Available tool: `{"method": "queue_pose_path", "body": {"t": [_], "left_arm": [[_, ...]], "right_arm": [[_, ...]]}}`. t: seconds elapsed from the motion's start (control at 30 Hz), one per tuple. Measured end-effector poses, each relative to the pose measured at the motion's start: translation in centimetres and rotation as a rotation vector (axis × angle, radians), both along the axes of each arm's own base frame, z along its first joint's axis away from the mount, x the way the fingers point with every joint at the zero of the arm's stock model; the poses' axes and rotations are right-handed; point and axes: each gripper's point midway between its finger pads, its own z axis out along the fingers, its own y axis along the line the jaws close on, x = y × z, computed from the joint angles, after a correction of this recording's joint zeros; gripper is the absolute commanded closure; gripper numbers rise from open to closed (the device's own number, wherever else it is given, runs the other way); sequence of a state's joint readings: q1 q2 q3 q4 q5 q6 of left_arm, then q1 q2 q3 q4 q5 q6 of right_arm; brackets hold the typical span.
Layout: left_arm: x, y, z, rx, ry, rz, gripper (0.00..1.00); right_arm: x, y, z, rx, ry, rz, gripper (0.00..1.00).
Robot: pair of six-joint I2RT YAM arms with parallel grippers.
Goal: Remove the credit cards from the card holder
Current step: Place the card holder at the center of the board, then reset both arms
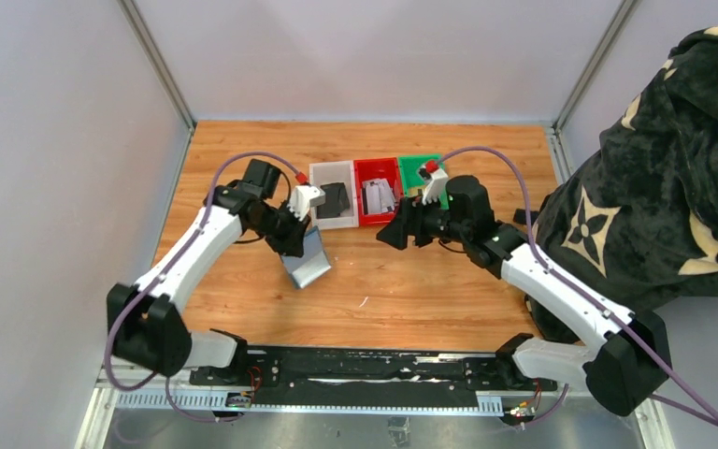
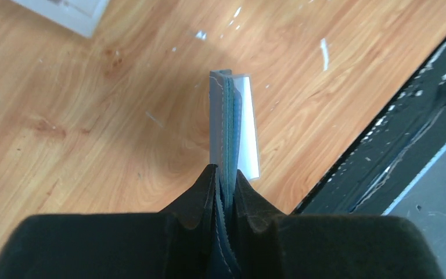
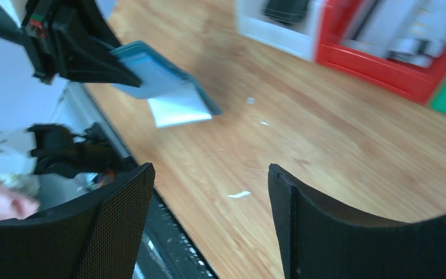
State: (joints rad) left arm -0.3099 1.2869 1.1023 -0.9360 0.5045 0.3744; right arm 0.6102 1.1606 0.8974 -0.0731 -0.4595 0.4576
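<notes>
Top external view shows three small bins in a row at the far side of the wooden table (image 1: 411,290). The white bin (image 1: 332,167) has a black wallet (image 1: 335,198) inside. The red bin (image 1: 377,163) holds some grey-white flat pieces (image 1: 378,196), too small to name. The green bin (image 1: 413,168) is partly covered by the right arm, so I cannot tell what is in it.

In front of the white bin, the left gripper (image 1: 299,247) holds the card holder (image 1: 308,268) above the table. The right gripper (image 1: 391,234) is in front of the red bin, well apart from the holder, and grips nothing.

The left wrist view shows what the top view does not. The two black fingers (image 2: 200,195) are pressed together on the edge of the folded teal holder, and one pale inner leaf (image 2: 248,128) sticks out beside the rest.

The right wrist view shows its own jaws standing wide apart over bare wood. It sees the holder from the side, with the pale leaf hanging open at its lower end. This view is a little blurred, and no print on the leaf is readable.
</notes>
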Motion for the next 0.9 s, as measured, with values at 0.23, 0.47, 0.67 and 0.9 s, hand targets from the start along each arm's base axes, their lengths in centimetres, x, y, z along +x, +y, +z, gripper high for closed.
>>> {"method": "queue_pose_path", "body": {"t": [0.23,0.47,0.67,0.9], "left_arm": [[1.8,1.2,-5.2,0.146,0.083,-0.021,0.57],[4.7,2.0,-7.0,0.210,-0.044,-0.002,0.02],[6.9,3.0,-4.1,0.170,-0.185,0.062,0.00],[11.4,8.5,-0.2,0.070,-0.325,0.316,0.00]], "right_arm": [[2.4,-5.9,-3.8,-0.171,0.018,-0.286,0.23],[4.3,-11.6,-5.1,-0.320,-0.033,-0.540,0.21],[5.5,-19.1,-6.4,-0.490,-0.123,-0.830,0.12],[5.3,-26.7,-8.5,-0.657,-0.208,-1.109,0.06]]}}
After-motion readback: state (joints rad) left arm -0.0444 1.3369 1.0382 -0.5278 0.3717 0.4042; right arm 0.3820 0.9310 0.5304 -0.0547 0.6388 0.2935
